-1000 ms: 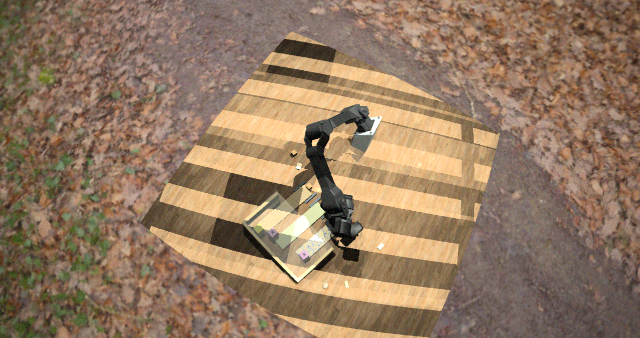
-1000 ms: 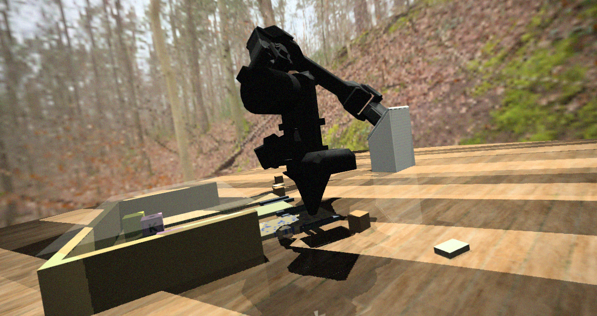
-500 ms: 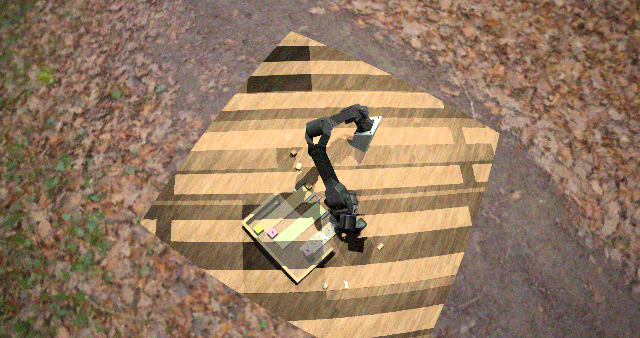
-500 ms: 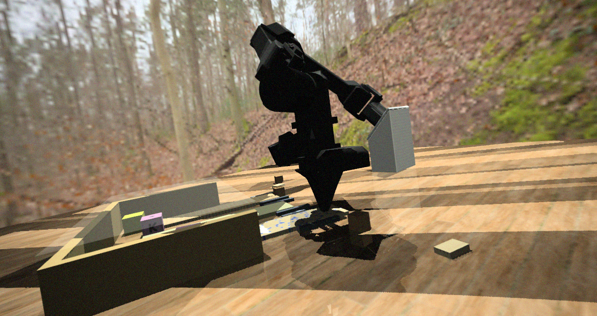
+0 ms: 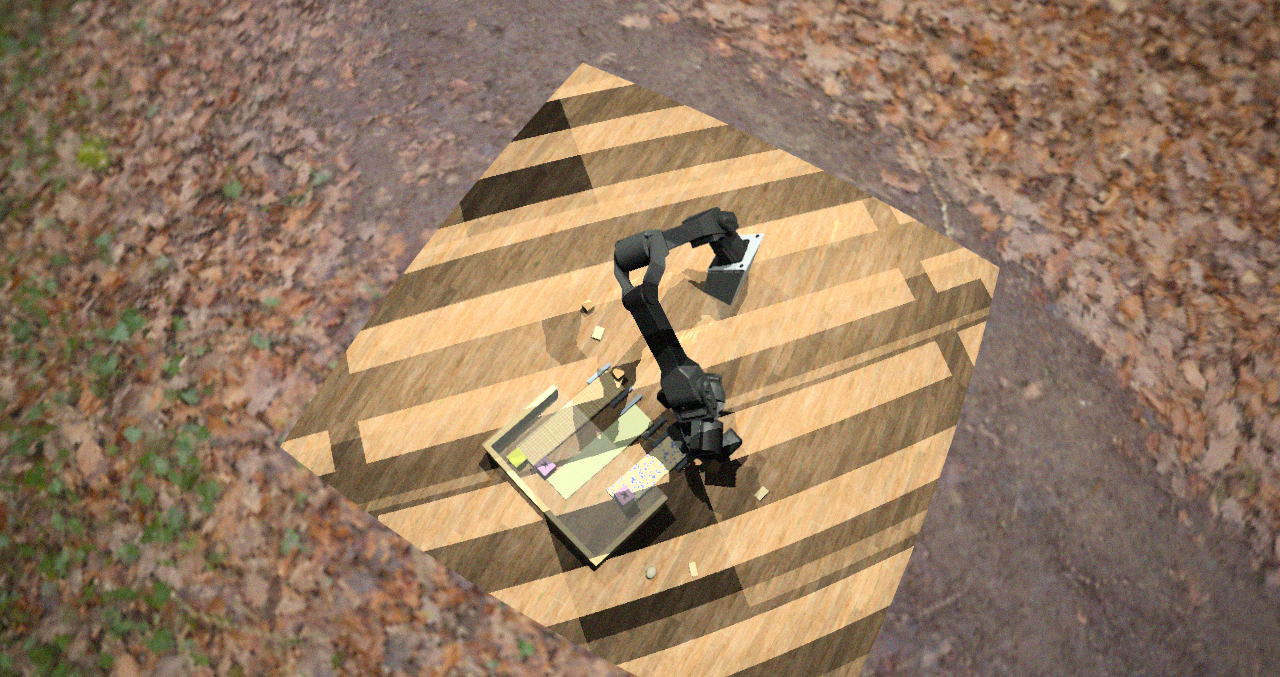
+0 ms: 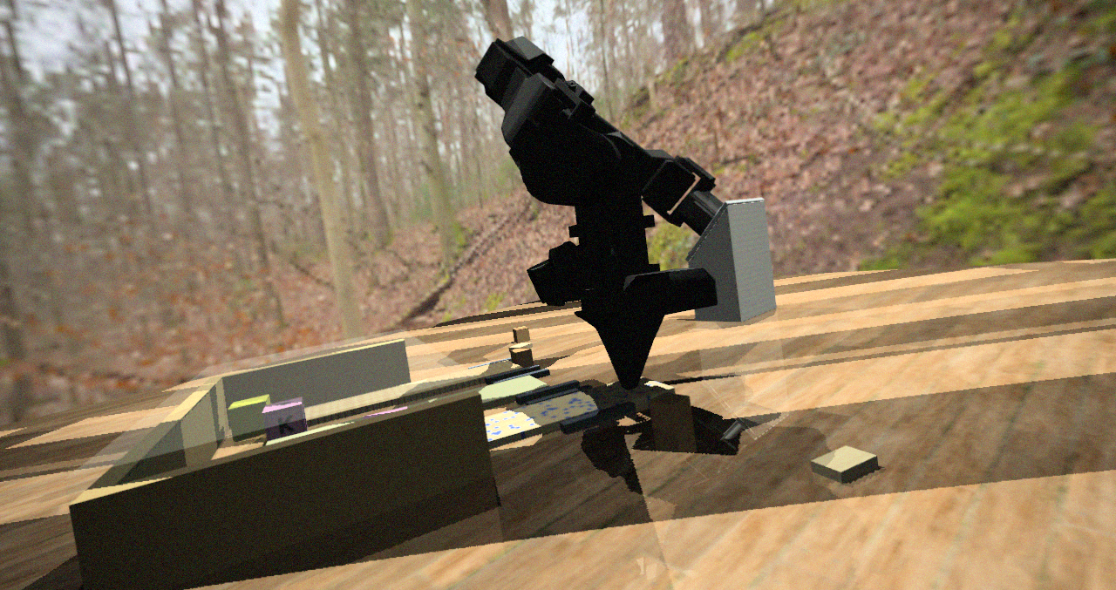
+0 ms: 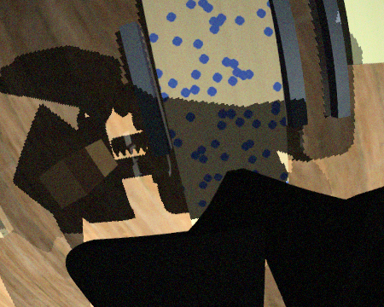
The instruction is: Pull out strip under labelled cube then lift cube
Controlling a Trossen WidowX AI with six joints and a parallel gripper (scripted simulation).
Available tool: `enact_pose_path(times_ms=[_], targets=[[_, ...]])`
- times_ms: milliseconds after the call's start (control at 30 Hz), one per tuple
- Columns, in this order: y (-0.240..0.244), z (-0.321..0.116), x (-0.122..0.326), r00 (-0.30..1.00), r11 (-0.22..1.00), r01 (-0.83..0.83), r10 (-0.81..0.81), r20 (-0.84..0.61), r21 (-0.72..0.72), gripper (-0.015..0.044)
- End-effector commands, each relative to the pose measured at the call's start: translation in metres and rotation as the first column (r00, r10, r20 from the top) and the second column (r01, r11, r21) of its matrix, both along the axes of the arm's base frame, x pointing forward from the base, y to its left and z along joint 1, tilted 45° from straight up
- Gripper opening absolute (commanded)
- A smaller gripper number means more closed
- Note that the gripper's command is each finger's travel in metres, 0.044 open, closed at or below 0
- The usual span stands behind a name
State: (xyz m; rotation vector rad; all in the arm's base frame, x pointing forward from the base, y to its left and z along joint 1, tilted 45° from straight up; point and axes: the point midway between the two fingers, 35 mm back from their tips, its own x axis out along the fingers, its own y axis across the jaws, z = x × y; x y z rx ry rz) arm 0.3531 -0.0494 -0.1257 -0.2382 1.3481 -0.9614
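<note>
Gripper (image 6: 628, 380) is set tip-down on the end of the blue-dotted strip (image 5: 646, 471), just outside the open right end of the tray (image 6: 296, 492). The fingers are closed to their narrowest, forming a single point. No object is seen between them. Whether the thin strip is nipped cannot be told; it is judged to be pressed against the table top so that friction lets it be dragged.

In the wrist view the strip is seen running between two dark bars (image 7: 286, 51), judged to be guides keeping it straight.

A pink cube (image 5: 623, 495) sits on the far-left end of this strip, inside the tray. A dark mark is borne on its top, too small to read. It is taken as the labelled cube. A second pink cube (image 6: 284, 418), marked K, stands beside a yellow-green cube (image 6: 248, 413) at the tray's far end, off this strip.

The pale green strip (image 5: 595, 458) lies alongside, untouched. The cube is not yet lifted.
</note>
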Motion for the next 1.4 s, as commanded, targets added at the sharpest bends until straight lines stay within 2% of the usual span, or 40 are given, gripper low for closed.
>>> enact_pose_path(times_ms=[0,1367], targets=[[0.000,-0.005,-0.011,1.000,1.000,0.010,-0.010,-0.017,0.006,0.0000],[0.023,-0.019,-0.068,1.000,1.000,0.010,-0.010,-0.020,0.008,0.0000]])
